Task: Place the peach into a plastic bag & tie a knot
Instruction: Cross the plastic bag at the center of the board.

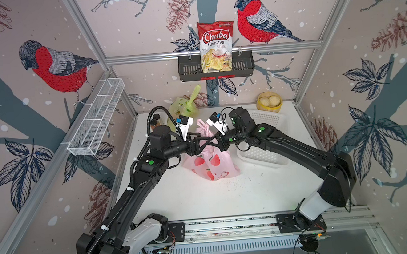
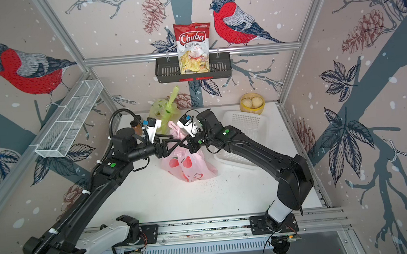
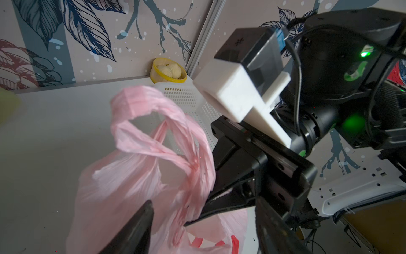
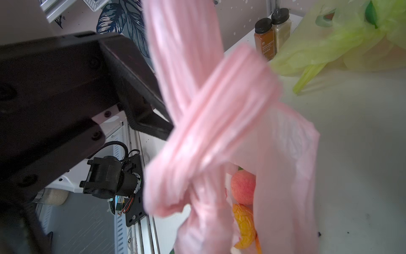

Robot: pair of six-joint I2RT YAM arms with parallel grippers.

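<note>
Here, left end effector (image 1: 202, 141) open beside pink bag (image 1: 212, 166); right end effector (image 1: 213, 143) pinching it.

Black arms (image 1: 128, 194) carry white shoulders (image 1: 143, 231), green lights (image 1: 151, 162).

bird-print walls (image 1: 287, 9), white tabletop (image 1: 202, 198)

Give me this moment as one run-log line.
phase: tying knot | peach: inside pink bag | bag handles: crossed | left gripper: open | right gripper: shut on bag handle
</note>
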